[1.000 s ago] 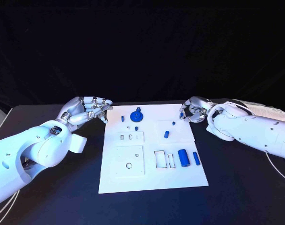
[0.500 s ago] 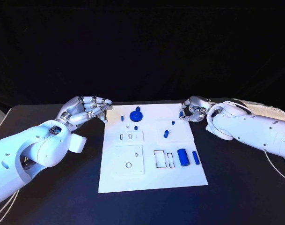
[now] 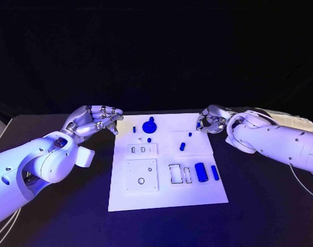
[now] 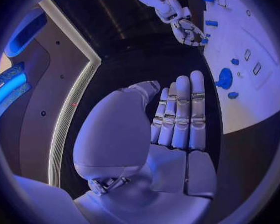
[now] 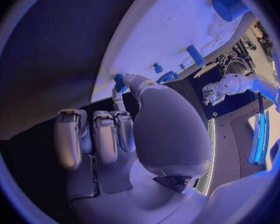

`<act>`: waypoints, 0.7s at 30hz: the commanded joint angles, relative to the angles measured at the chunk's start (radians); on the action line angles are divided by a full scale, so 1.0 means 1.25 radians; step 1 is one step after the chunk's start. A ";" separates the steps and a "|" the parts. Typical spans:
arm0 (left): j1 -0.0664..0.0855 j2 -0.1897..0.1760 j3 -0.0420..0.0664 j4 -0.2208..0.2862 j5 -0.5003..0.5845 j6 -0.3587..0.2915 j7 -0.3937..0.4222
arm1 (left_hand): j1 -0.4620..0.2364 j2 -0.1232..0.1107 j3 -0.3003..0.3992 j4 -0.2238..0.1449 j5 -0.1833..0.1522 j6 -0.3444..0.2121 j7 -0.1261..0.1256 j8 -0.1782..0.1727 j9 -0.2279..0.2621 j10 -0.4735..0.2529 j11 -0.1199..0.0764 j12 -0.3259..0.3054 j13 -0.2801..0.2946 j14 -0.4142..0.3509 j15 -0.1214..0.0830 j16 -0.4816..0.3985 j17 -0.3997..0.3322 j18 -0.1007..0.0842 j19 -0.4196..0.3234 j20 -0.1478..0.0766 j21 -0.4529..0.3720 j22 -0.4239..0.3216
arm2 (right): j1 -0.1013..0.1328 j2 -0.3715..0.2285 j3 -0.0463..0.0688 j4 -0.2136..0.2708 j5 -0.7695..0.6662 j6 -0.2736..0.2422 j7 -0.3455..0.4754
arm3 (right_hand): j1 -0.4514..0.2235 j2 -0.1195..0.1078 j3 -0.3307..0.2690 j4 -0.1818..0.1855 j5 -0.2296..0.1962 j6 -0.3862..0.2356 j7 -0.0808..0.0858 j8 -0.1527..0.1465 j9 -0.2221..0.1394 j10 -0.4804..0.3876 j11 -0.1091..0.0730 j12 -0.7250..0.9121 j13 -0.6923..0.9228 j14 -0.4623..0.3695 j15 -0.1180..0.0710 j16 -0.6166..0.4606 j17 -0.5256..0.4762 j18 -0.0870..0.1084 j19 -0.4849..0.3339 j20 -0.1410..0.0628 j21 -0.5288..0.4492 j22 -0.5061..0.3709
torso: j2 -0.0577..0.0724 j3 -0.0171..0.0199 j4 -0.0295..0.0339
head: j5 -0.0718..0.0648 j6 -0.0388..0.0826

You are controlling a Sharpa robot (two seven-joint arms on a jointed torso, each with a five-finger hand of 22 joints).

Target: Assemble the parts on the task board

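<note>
Head view: right hand (image 3: 209, 122) still pinches a small blue part (image 3: 200, 125) at the task board (image 3: 167, 193) corner; left hand (image 3: 93, 121), fingers curled empty, stays put.

Text on task board (image 3: 201, 193): none readable, plain white.
Marks on parts (image 3: 201, 172): none seen, plain blue.
Labels on arms/hands: none legible.
Nos./signs elsewhere: none could be read.
</note>
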 commanded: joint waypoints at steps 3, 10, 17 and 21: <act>0.000 0.001 0.001 0.001 -0.002 0.013 0.003 | 0.006 -0.001 0.005 0.000 0.000 -0.003 0.002 -0.004 0.001 -0.006 -0.002 -0.001 0.001 -0.005 -0.001 0.003 -0.001 0.004 -0.004 0.001 0.005 0.001 | -0.003 0.000 -0.002 0.006 -0.006 -0.031 0.005 | -0.001 0.018 0.009 -0.002 0.013 0.006 -0.008 0.010 0.011 0.042 -0.008 0.005 0.166 0.081 -0.008 0.004 0.198 -0.015 0.052 -0.007 0.004 0.130 | 0.000 0.0001 0.0003 | 0.002 0.000; 0.000 0.000 0.001 0.000 -0.002 0.013 0.003 | 0.007 -0.001 0.006 -0.001 0.000 -0.003 0.002 -0.005 0.002 -0.006 -0.002 -0.001 0.001 -0.005 -0.001 0.003 -0.001 0.004 -0.005 0.001 0.007 0.002 | 0.002 -0.009 0.004 0.040 -0.012 -0.082 -0.011 | -0.003 0.015 0.011 -0.005 0.023 0.003 -0.007 0.013 0.013 0.045 -0.009 0.007 0.169 0.081 -0.008 0.004 0.199 -0.016 0.053 -0.009 0.005 0.131 | -0.002 -0.0008 -0.0018 | 0.003 0.002; 0.000 0.000 0.001 0.000 -0.002 0.012 0.002 | 0.007 -0.001 0.006 -0.001 0.000 -0.003 0.002 -0.005 0.002 -0.006 -0.002 -0.001 0.001 -0.005 -0.001 0.003 -0.001 0.004 -0.005 0.001 0.007 0.002 | 0.027 -0.026 0.009 0.130 -0.028 -0.100 -0.042 | -0.004 0.010 0.011 -0.008 0.027 0.000 -0.006 0.015 0.013 0.045 -0.008 0.007 0.169 0.081 -0.008 0.005 0.200 -0.016 0.053 -0.009 0.006 0.133 | -0.004 -0.0021 -0.0019 | 0.006 0.004; 0.000 0.000 0.001 0.000 -0.002 0.011 0.002 | 0.007 -0.001 0.006 -0.001 0.000 -0.003 0.002 -0.005 0.002 -0.006 -0.002 -0.001 0.001 -0.005 -0.001 0.003 -0.001 0.004 -0.005 0.001 0.007 0.002 | 0.035 -0.028 0.010 0.192 -0.044 -0.102 -0.066 | -0.005 0.008 0.011 -0.009 0.028 -0.002 -0.006 0.015 0.014 0.045 -0.008 0.007 0.170 0.081 -0.008 0.005 0.200 -0.016 0.053 -0.009 0.005 0.132 | -0.005 -0.0026 -0.0022 | 0.009 0.004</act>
